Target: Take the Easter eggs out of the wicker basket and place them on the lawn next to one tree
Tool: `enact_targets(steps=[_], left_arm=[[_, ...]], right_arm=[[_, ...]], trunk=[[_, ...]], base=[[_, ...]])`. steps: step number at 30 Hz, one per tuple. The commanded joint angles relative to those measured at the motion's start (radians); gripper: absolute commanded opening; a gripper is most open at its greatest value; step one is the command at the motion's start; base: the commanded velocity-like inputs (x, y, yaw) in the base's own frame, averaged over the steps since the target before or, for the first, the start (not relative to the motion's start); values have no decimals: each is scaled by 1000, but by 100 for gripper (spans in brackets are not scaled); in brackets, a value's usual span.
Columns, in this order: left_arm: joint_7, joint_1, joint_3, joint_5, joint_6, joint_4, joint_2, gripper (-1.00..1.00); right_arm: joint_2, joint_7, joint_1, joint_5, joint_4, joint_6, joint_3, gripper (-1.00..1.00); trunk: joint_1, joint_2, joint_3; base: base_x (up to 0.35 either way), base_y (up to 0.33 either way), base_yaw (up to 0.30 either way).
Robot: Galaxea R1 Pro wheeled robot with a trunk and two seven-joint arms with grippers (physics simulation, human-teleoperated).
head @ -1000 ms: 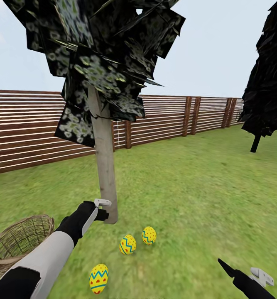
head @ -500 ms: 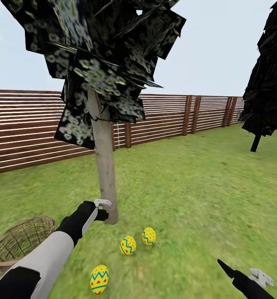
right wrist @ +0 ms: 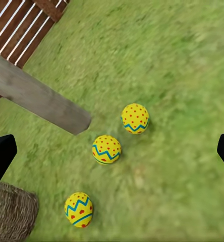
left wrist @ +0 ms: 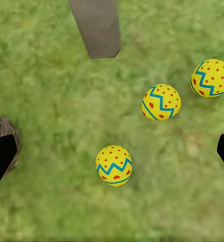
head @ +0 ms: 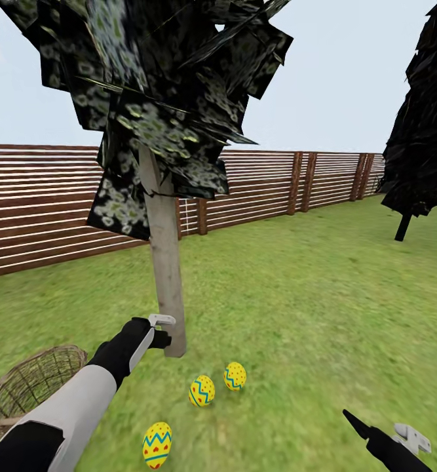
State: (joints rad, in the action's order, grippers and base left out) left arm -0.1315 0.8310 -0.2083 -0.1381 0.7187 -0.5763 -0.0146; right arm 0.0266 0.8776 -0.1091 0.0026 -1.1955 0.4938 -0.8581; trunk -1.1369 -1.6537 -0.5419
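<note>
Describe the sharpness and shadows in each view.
Head view: grass on the lawn smears soft, flat light, no cast shadow under the tree. Left wrist view: eggs crisp, grass blurry. Right wrist view: the same, faint dark patches beneath eggs.

Three Easter eggs (head: pixel 234 376) (head: pixel 201 391) (head: pixel 156 445), yellow with red dots and blue zigzags, lie apart on the lawn (head: pixel 310 308) near the pale trunk of the tree (head: pixel 166 275). Wicker basket (head: pixel 35 383) sits tilted on the grass nearby.
</note>
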Motion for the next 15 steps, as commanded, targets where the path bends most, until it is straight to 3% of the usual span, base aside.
enact_targets(steps=[1,15], left_arm=[[-9,1,-5,-11,4,-1,0,100],[-10,1,-5,-11,4,-1,1,100]], right_arm=[[1,5,-1,0,-1,8,-3,100],[0,4,-1,0,0,11,4,100]], trunk=[[4,7,2],[58,105,31]], base=[[0,0,0],[0,0,0]])
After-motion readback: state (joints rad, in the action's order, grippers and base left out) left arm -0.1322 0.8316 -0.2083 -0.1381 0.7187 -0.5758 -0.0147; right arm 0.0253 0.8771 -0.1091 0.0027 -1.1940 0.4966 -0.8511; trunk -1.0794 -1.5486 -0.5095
